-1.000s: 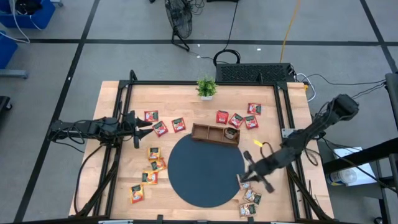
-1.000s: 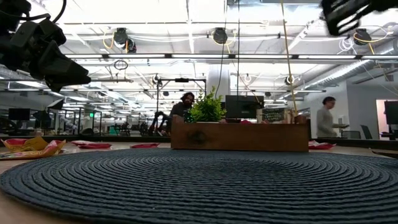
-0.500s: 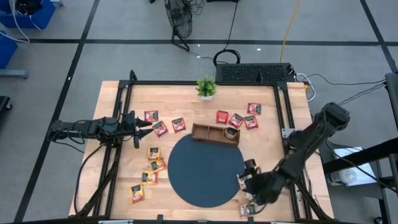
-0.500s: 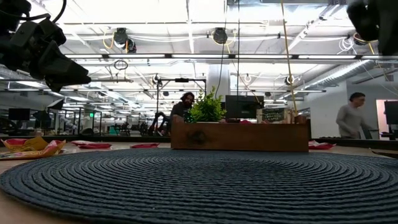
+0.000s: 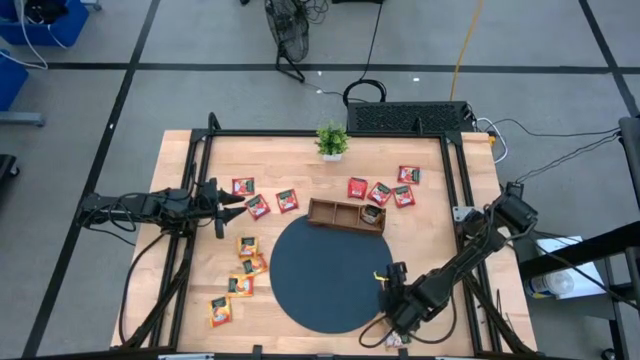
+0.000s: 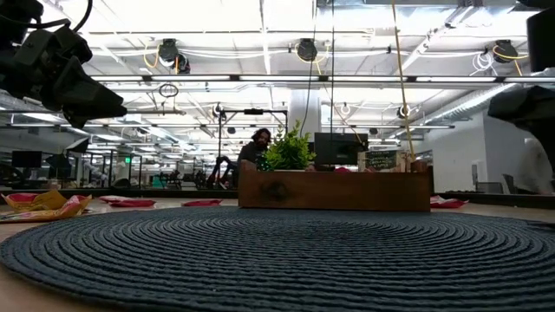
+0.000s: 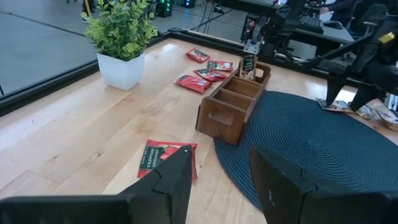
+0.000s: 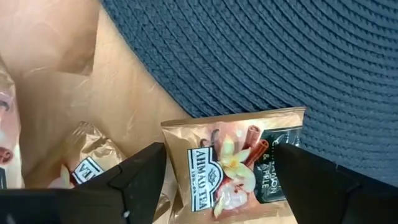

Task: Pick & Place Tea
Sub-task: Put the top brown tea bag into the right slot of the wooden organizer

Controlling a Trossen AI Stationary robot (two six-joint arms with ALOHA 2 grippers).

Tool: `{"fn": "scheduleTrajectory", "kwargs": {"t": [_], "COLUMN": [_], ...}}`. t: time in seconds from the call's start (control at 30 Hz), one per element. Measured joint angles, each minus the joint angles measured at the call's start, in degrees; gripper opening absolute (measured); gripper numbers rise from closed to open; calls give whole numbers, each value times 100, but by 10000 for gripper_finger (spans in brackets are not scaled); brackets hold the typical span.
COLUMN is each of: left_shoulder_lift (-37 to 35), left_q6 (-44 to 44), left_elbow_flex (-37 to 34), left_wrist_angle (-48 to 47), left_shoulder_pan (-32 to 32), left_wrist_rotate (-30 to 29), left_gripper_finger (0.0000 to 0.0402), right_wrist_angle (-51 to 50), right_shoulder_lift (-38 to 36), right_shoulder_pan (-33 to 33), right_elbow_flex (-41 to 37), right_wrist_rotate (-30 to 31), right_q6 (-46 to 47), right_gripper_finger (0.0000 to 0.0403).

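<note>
Tea sachets lie scattered on the table: red ones (image 5: 380,192) behind the wooden tray (image 5: 346,214) and at the far left (image 5: 258,205), yellow-orange ones (image 5: 245,262) left of the dark round mat (image 5: 330,272), and pale ones at the mat's near right edge. My right gripper (image 5: 392,292) points down, open. Its fingers stand on either side of a pale sachet (image 8: 236,158) that lies flat, partly on the mat's rim. My left gripper (image 5: 232,200) waits open at the left, above the table.
A potted plant (image 5: 332,140) stands at the far edge. One sachet (image 7: 249,65) stands upright in the tray's right compartment. More pale sachets (image 8: 87,165) lie close beside the one under my right gripper. The mat's middle is bare.
My right gripper has swung toward the table's near edge and come down, tipping from roughly level to pointing steeply down over the pale sachets at the mat's near right rim. No sachet has moved.
</note>
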Motion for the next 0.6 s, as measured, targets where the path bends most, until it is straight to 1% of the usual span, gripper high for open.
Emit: {"fn": "scheduleTrajectory", "kwargs": {"t": [0.13, 0.27, 0.43, 0.6], "left_shoulder_lift": [0, 0, -2, -1], "left_q6": [2, 2, 0, 1], "left_elbow_flex": [2, 0, 0, 2], "left_wrist_angle": [2, 2, 2, 2], "left_shoulder_pan": [0, 0, 0, 0], "left_wrist_rotate": [0, 0, 0, 0], "left_gripper_finger": [161, 161, 161, 161], "right_wrist_angle": [-91, -335, -668, -729], "right_shoulder_lift": [60, 65, 71, -9], "right_shoulder_pan": [2, 16, 85, 172], "right_elbow_flex": [-7, -11, -18, -24], "right_wrist_rotate": [1, -7, -31, -52], "right_q6": [354, 927, 1582, 1863], "right_gripper_finger": [270, 250, 210, 156]}}
